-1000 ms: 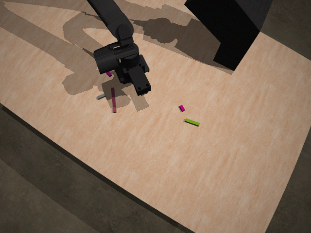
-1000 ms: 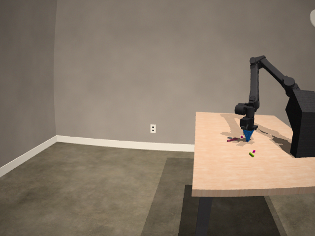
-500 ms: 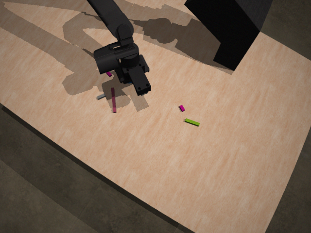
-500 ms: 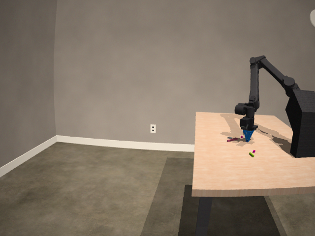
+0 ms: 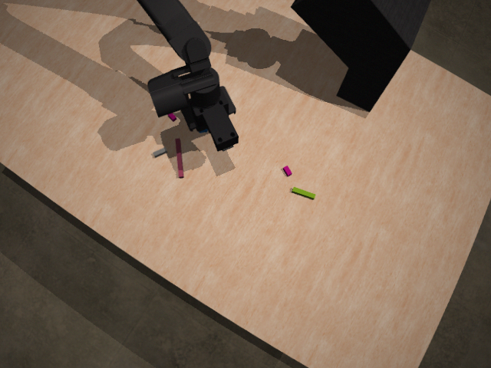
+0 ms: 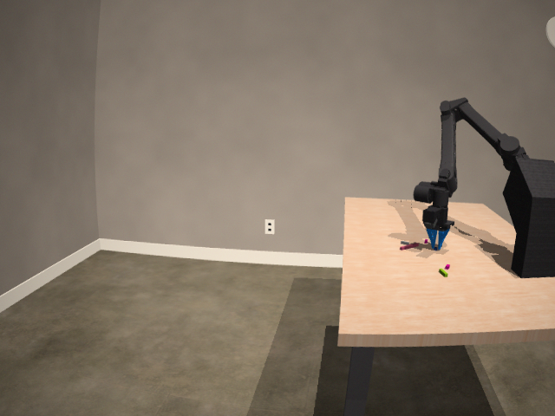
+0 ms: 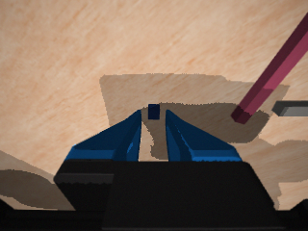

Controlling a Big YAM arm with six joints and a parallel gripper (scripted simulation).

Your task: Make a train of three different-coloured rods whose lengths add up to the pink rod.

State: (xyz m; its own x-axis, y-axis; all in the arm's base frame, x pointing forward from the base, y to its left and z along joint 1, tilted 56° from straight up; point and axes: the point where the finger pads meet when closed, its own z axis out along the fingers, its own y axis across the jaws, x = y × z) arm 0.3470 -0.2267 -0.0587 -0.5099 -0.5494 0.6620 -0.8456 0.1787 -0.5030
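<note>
My gripper (image 7: 153, 115) (image 6: 436, 245) points down at the table with its blue fingers a little apart. A tiny blue rod (image 7: 153, 111) lies on the table between the fingertips, and neither finger touches it. The long pink rod (image 5: 179, 157) (image 7: 271, 79) (image 6: 408, 245) lies flat just left of the gripper. A grey rod (image 5: 159, 152) (image 7: 291, 109) lies close to the pink rod's side, with a gap between them. One magenta rod (image 5: 172, 116) (image 6: 426, 241) peeks out from under the wrist.
A second magenta rod (image 5: 287, 170) (image 6: 447, 266) and a lime rod (image 5: 303, 192) (image 6: 443, 272) lie apart to the right, close to each other. The black robot base box (image 5: 357, 39) (image 6: 533, 215) stands at the back right. The arm hides part of the table.
</note>
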